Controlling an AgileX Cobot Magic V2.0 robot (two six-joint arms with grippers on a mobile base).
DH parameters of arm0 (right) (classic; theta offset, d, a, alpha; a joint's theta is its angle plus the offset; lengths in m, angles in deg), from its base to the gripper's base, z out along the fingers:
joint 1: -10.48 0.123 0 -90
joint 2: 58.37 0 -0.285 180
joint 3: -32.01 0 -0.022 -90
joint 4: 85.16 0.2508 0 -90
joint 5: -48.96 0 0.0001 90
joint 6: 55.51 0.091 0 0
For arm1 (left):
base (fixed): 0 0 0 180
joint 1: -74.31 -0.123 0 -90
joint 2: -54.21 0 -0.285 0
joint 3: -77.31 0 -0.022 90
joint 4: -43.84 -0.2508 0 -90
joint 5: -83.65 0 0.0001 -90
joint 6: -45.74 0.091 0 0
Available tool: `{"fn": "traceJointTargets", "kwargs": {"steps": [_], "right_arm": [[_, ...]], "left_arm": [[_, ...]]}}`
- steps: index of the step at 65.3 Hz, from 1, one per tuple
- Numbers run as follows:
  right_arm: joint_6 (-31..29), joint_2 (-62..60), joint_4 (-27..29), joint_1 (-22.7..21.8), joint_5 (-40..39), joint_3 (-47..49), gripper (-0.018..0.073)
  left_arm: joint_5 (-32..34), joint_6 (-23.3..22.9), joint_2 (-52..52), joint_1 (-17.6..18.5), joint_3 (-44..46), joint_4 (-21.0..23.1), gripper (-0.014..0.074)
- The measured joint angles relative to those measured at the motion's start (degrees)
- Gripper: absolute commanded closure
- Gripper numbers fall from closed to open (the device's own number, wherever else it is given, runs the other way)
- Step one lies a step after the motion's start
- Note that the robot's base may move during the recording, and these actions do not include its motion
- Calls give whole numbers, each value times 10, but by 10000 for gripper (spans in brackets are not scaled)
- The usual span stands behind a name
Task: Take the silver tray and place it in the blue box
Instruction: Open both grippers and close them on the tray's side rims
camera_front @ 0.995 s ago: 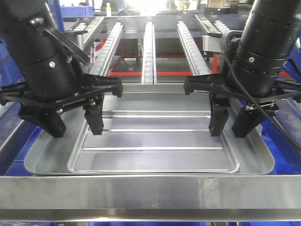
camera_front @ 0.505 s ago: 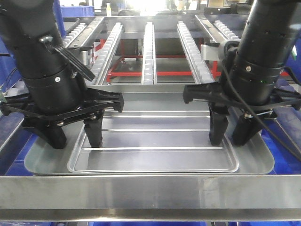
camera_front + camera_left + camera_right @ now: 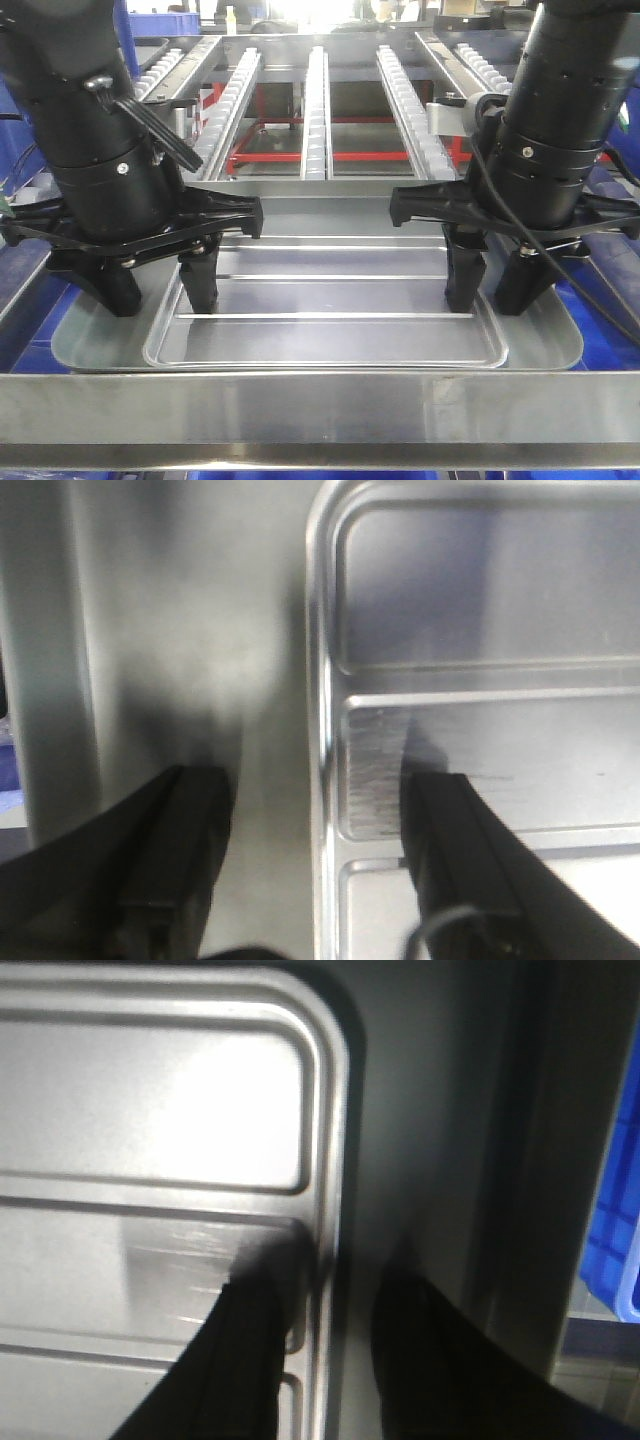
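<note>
The large rectangular shiny silver metal tray (image 3: 330,340) lies flat along the near edge of the grey steel surface (image 3: 320,405), unmoved. What has changed over the last second is the height of the arms; the black left hand (image 3: 160,300) and the black right hand (image 3: 490,300) have both sunk until their fingertips reach the tray, and in the last half-second they barely shifted. Each hand is released, fingers spread astride the raised lip at its end of the centre panel, one inside and one on the sloped rim. The descent looks finished, so clenching on those lips seems next. The bright-blue ribbed plastic box (image 3: 612,1245) shows past the surface's left and right edges.
</note>
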Motion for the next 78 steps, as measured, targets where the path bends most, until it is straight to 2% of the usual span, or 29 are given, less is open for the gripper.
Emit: {"fn": "traceJointTargets", "kwargs": {"steps": [37, 47, 61, 69, 78], "right_arm": [[0, 1, 0, 0, 1, 0, 210], [0, 1, 0, 0, 1, 0, 265], [0, 1, 4, 0, 0, 0, 423], [0, 1, 4, 0, 2, 0, 503], [0, 1, 4, 0, 2, 0, 510]], "left_arm": [[0, 0, 0, 0, 0, 0, 304], [0, 0, 0, 0, 0, 0, 405], [0, 0, 0, 1, 0, 3, 611], [-3, 0, 0, 1, 0, 4, 610], [-3, 0, 0, 1, 0, 4, 610]]}}
